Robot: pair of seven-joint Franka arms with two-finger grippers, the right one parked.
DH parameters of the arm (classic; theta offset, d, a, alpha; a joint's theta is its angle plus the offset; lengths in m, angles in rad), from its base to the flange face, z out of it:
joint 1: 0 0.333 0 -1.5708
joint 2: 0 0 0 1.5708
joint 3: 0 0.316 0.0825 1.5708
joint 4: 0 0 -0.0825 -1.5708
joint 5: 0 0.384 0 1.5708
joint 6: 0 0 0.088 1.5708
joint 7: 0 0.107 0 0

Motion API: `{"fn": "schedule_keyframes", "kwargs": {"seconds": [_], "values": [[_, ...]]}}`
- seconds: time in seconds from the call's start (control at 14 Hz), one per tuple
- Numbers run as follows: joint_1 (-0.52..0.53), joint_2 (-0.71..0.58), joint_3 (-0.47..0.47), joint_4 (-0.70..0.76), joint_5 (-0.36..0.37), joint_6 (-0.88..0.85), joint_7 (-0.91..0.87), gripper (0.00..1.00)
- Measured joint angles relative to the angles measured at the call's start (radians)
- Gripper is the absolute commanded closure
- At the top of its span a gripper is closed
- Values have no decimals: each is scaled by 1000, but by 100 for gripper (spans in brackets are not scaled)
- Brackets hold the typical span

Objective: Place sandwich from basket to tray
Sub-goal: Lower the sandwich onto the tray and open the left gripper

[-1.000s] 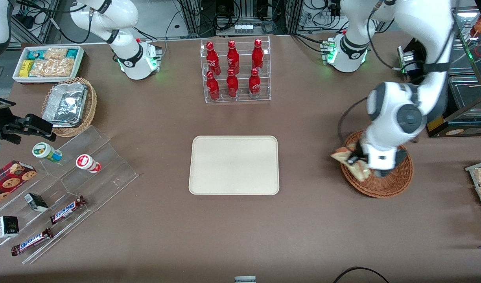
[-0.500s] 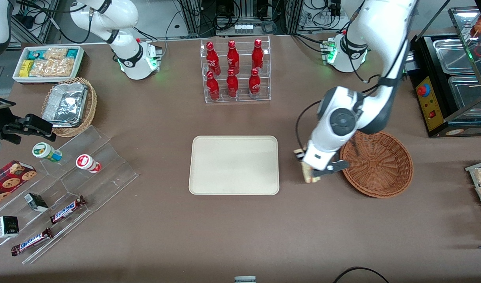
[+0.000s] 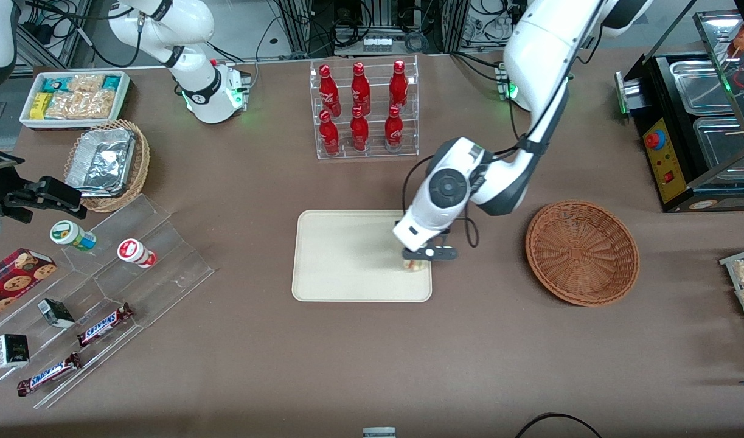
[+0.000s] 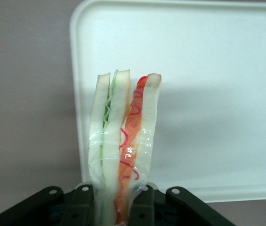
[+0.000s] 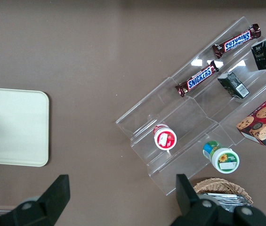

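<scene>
My left gripper is shut on the sandwich, a plastic-wrapped wedge of white bread with green, orange and red filling. It holds the sandwich just above the cream tray, over the tray's edge nearest the basket. In the front view only a small bit of the sandwich shows under the gripper. In the left wrist view the black fingers clamp the wedge on both sides, with the tray below it. The reddish-brown wicker basket stands empty toward the working arm's end.
A clear rack of red cola bottles stands farther from the front camera than the tray. A clear stepped display with snack bars and cups and a lighter wicker basket with a foil container lie toward the parked arm's end.
My gripper has carried the sandwich out of the basket, across the bare table, to a spot over the tray's edge. The basket now stands empty.
</scene>
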Motion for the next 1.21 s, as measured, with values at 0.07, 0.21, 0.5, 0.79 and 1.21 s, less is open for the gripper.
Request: {"fn": "schedule_keyframes", "kwargs": {"seconds": [0.07,0.21,0.5,0.79,1.21], "values": [[-13,18,0,14,3,0,0,81],[-17,43,1,28,25,0,1,80],[-13,78,9,46,41,1,2,80],[-14,117,10,110,41,1,-5,78],[-18,167,7,165,41,0,-22,35]]}}
